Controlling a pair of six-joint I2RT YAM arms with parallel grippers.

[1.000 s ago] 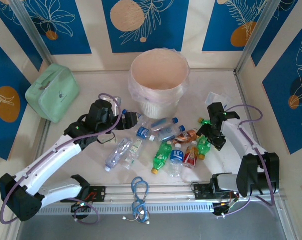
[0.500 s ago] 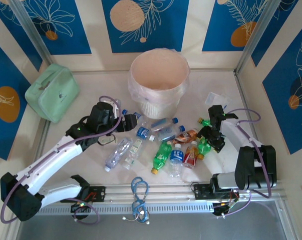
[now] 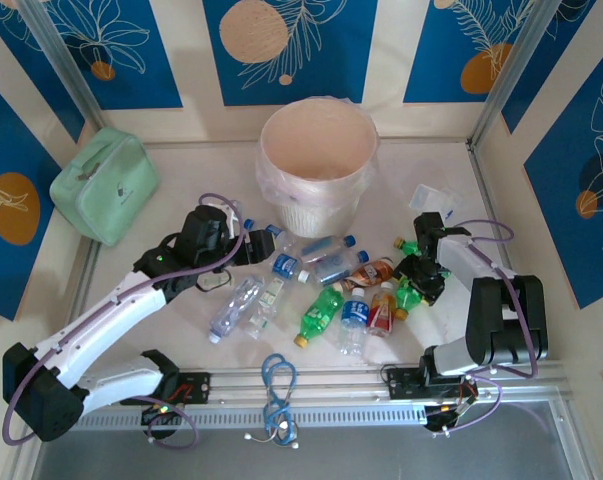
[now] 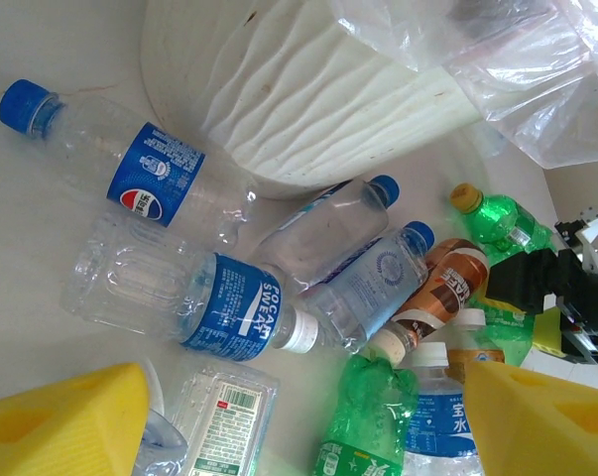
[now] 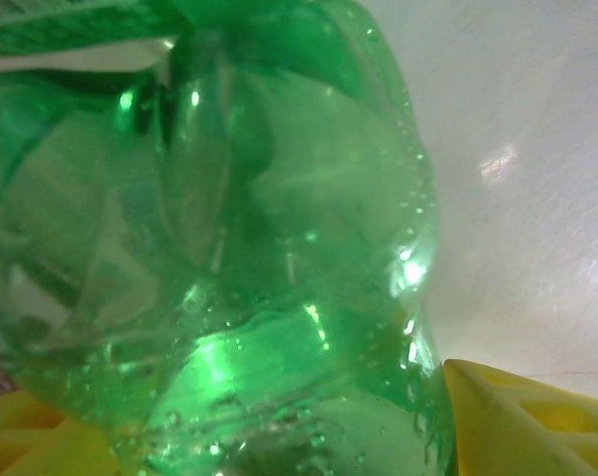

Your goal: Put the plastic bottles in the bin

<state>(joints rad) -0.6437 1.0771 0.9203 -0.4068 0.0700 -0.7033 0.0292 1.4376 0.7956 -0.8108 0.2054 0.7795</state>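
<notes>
The right gripper (image 3: pixel 421 283) stands over 1 green bottle (image 5: pixel 229 258) near the right edge of the desk (image 3: pixel 196 170), with the bottle between its fingers (gripped or not, I cannot tell). The left gripper (image 3: pixel 253 244) is released, just beside the bin (image 3: pixel 271 160). The other bottles (image 3: pixel 331 275) lie between the 2 arms.

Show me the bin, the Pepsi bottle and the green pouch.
bin (image 3: pixel 318 160), top external view, inner wall
Pepsi bottle (image 4: pixel 155 184), left wrist view, blue label
green pouch (image 3: pixel 103 186), top external view, its top face
</notes>
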